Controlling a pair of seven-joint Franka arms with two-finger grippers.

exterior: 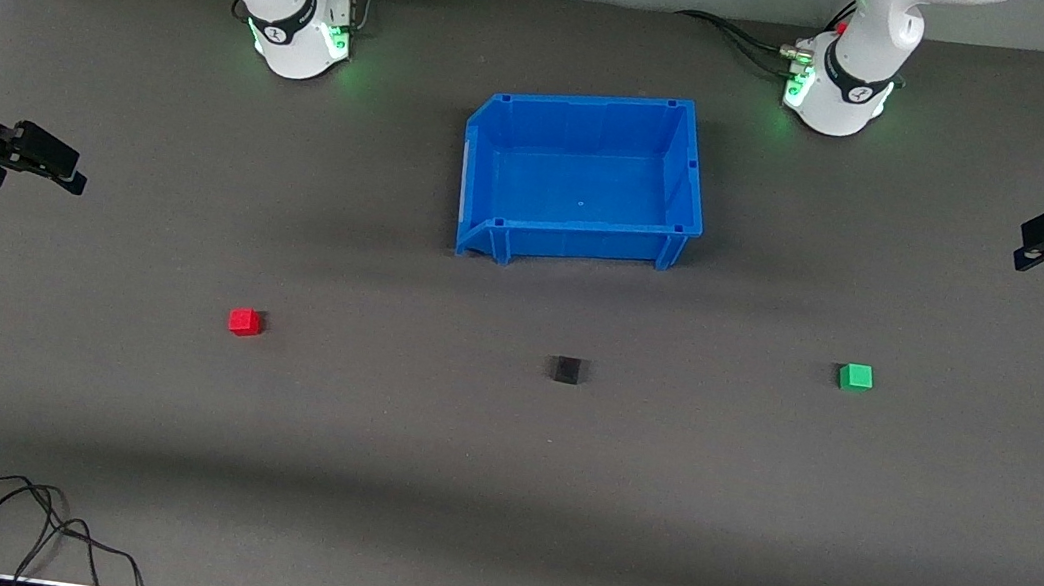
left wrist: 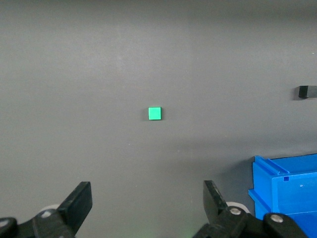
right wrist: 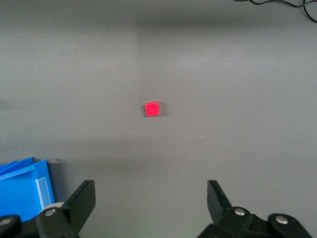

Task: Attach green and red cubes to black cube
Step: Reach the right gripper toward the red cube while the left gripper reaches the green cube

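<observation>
I am at the very start: nothing is picked up and nothing is joined. My left pincer (exterior: pixel 1043 246) hangs high over the table (exterior: pixel 496 491) at the left arm's end, its fingers spread wide and empty, and my right pincer (exterior: pixel 59 167) hangs over the right arm's end, equally wide and empty. Three cubes lie on the table in a loose row, all nearer to the front camera than the blue bin (exterior: pixel 690 169) and well apart from one another: one black cube (exterior: pixel 566 370) in the middle, one green cube (exterior: pixel 856 376) toward the left arm's end, one red cube (exterior: pixel 244 321) toward the right arm's end. There is one bin, and it looks empty. Each wrist view has its own cube near the centre ahead of the open fingers, green for the left, red for the right. The next move, as I judge it, is to lower each pincer squarely over its cube, close on two flat sides, then carry both toward the black cube and press them against it.
</observation>
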